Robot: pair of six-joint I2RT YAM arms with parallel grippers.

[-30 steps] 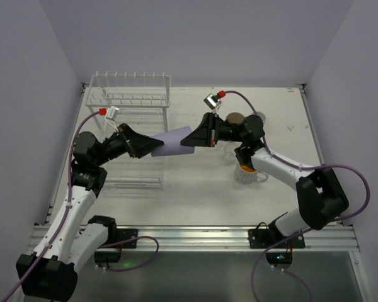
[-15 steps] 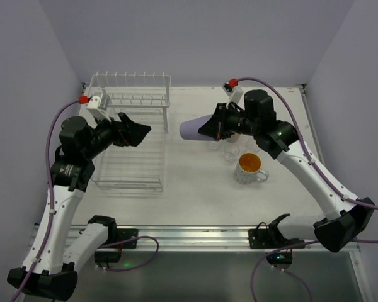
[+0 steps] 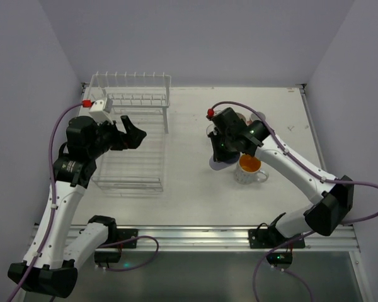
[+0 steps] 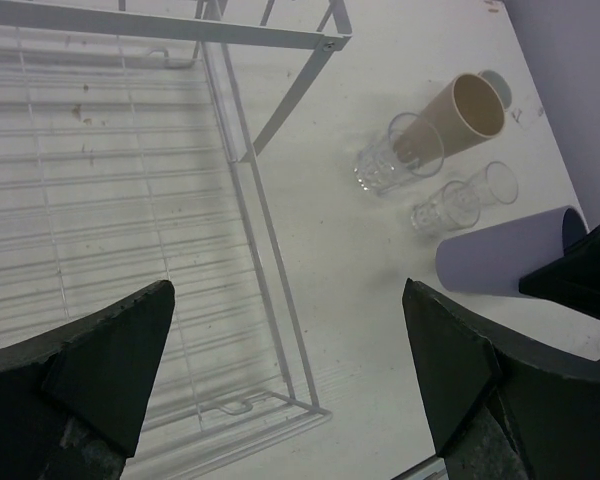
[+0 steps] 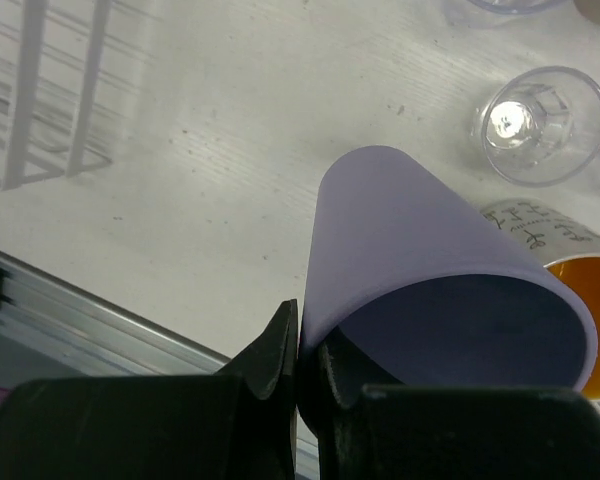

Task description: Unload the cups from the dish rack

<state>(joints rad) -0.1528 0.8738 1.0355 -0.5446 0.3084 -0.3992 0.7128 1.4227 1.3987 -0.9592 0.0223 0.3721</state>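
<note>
My right gripper (image 5: 308, 345) is shut on the rim of the lavender cup (image 5: 420, 230), one finger inside it and one outside. In the top view that cup (image 3: 217, 165) hangs low over the table beside the white mug with the orange inside (image 3: 249, 168), under my right gripper (image 3: 216, 154). My left gripper (image 4: 288, 300) is open and holds nothing, above the right edge of the white wire dish rack (image 4: 250, 190). No cup shows in the rack's basket (image 3: 132, 165). A tan tumbler (image 4: 460, 115) and three clear glasses (image 4: 395, 160) stand on the table.
The rack's raised shelf with prongs (image 3: 135, 97) sits at the back left. A clear glass (image 5: 540, 125) stands just beyond the lavender cup. The metal rail at the table's near edge (image 3: 195, 236) runs below both arms.
The right arm has swung the lavender cup from mid-air at the centre down next to the white mug. The left gripper opened fully, let go of it and drew back over the rack.
</note>
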